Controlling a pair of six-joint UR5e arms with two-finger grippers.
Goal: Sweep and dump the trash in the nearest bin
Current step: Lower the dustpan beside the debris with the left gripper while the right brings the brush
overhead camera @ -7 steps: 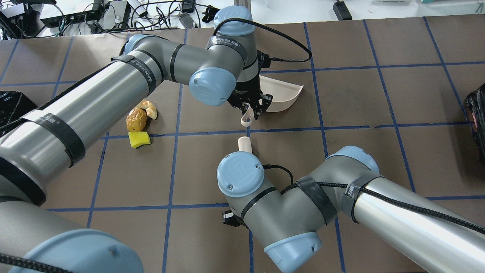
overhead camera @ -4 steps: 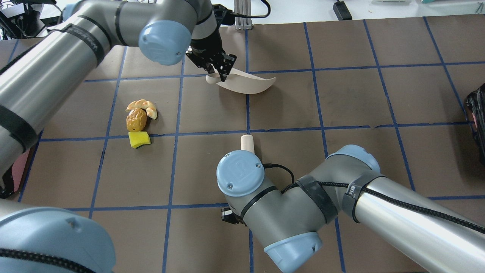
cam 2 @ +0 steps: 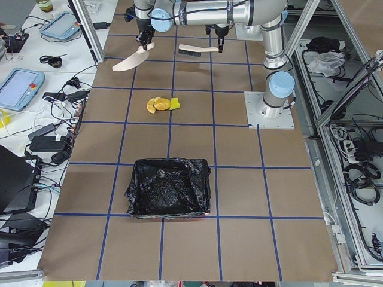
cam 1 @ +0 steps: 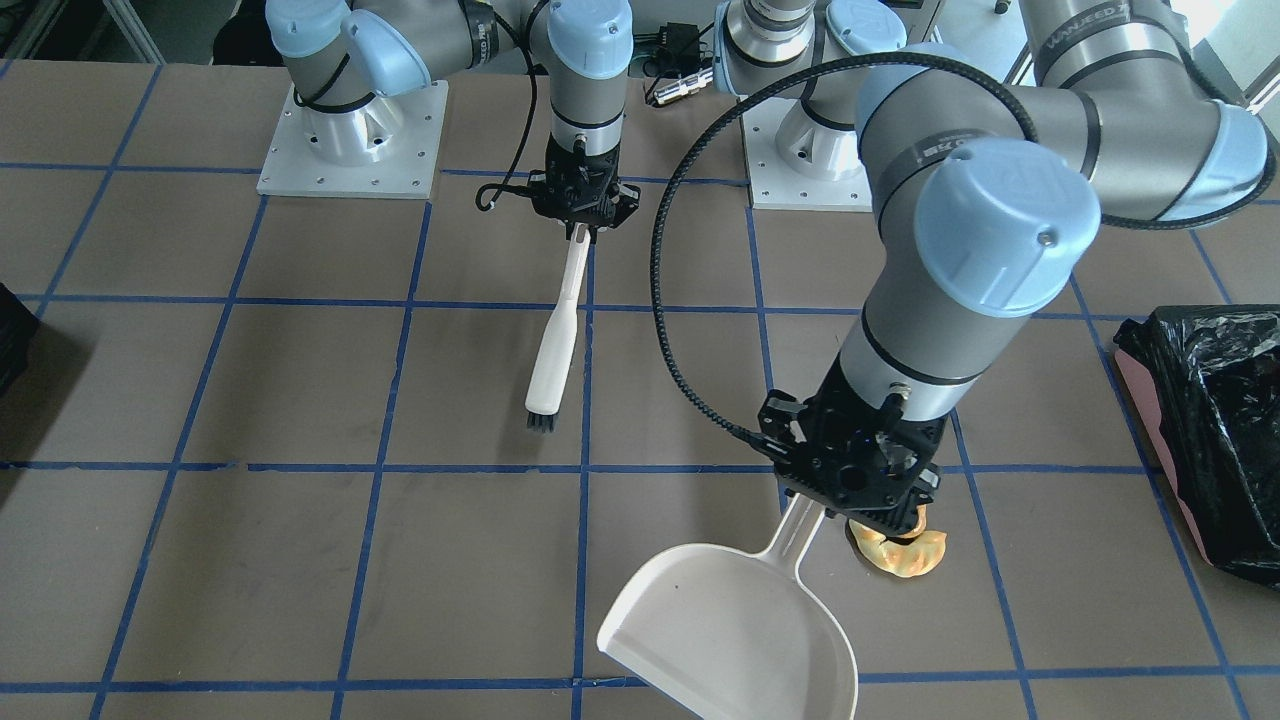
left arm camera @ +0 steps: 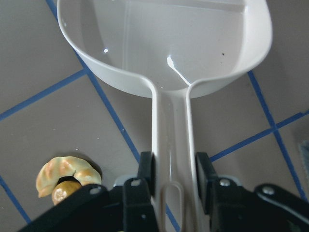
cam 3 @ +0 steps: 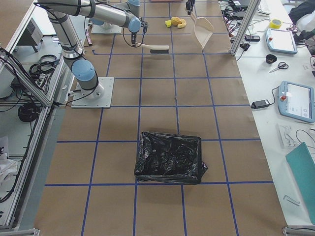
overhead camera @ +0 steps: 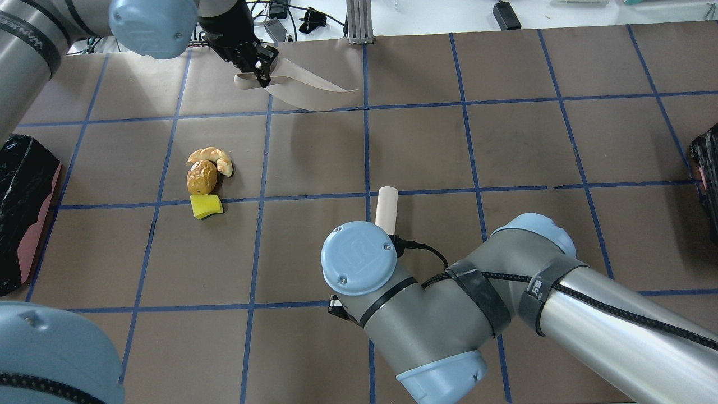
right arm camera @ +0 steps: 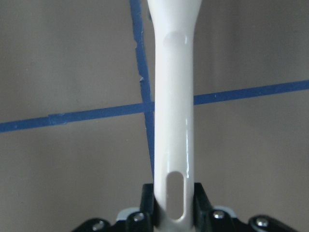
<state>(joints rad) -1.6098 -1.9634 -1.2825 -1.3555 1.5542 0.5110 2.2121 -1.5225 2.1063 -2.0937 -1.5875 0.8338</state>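
Surface (overhead camera: 533, 146): brown, gridded w/ blue tape (overhead camera: 463, 102). Alu. frame post (overhead camera: 356, 22) fitted at edge; white side bench (cam 3: 275, 73) strewn w/ cables (cam 2: 63, 98).

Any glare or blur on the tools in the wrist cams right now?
Left wrist view: dustpan is sharp, with a small specular streak in the bowl just above the handle. Right wrist view: brush is in focus, with a thin glare line down the handle's right side. No motion blur in either.

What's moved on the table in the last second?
The left gripper, jaws shut on the dustpan, carried it away from the robot and toward its left, beyond the trash. The brush in the right gripper shifted slightly. The croissant, potato and sponge wedge stayed put.
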